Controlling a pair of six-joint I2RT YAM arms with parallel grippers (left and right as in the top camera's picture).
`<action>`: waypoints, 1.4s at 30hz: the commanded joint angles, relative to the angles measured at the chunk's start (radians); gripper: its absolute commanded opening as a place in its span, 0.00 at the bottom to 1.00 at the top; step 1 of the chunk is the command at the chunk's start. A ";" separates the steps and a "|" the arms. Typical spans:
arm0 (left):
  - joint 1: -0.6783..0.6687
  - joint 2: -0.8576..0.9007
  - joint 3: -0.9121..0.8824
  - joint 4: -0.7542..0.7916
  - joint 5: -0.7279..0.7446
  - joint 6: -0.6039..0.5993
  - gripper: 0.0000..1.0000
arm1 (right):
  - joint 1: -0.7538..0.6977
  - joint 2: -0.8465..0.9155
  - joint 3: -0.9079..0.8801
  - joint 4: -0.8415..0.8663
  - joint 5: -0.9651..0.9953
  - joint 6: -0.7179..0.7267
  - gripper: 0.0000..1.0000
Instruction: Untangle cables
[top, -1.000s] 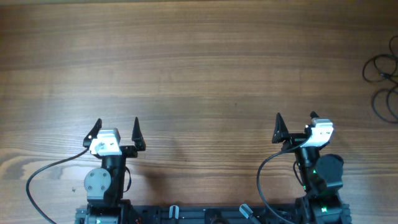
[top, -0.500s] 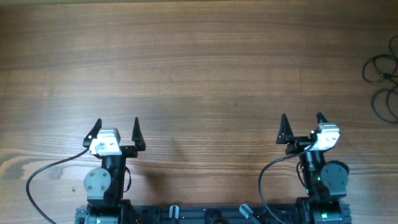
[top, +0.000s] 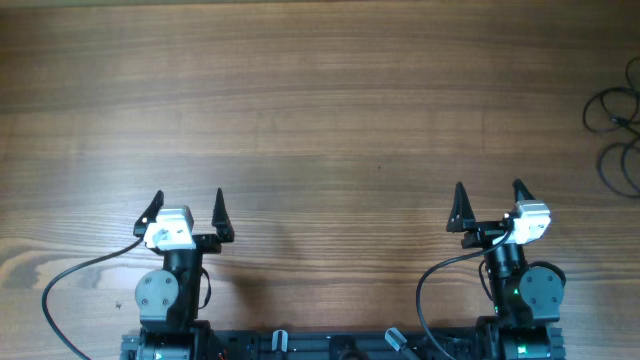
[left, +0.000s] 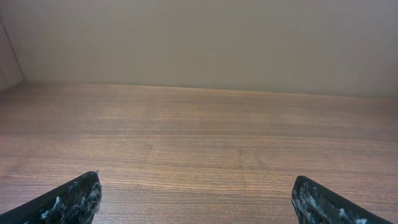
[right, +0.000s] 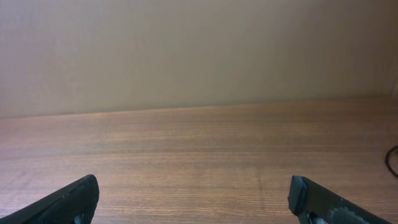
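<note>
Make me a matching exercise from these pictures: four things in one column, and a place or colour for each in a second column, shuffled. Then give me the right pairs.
Column one
1. cables
2. left gripper
3. right gripper
4. table

Column two
A. open and empty, near the lower right of the overhead view
B. brown wood grain
C. thin black loops at the far right edge of the overhead view
D. open and empty, near the lower left of the overhead view

Pairs: 1-C, 2-D, 3-A, 4-B
</note>
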 joint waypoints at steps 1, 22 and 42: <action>0.006 -0.008 -0.008 0.004 0.002 0.023 1.00 | -0.006 -0.018 -0.007 0.001 -0.021 -0.014 1.00; 0.006 -0.008 -0.008 0.004 0.002 0.023 1.00 | -0.006 -0.018 -0.007 0.000 -0.021 -0.197 1.00; 0.006 -0.008 -0.008 0.004 0.002 0.023 1.00 | -0.006 -0.018 -0.007 0.001 -0.021 -0.145 1.00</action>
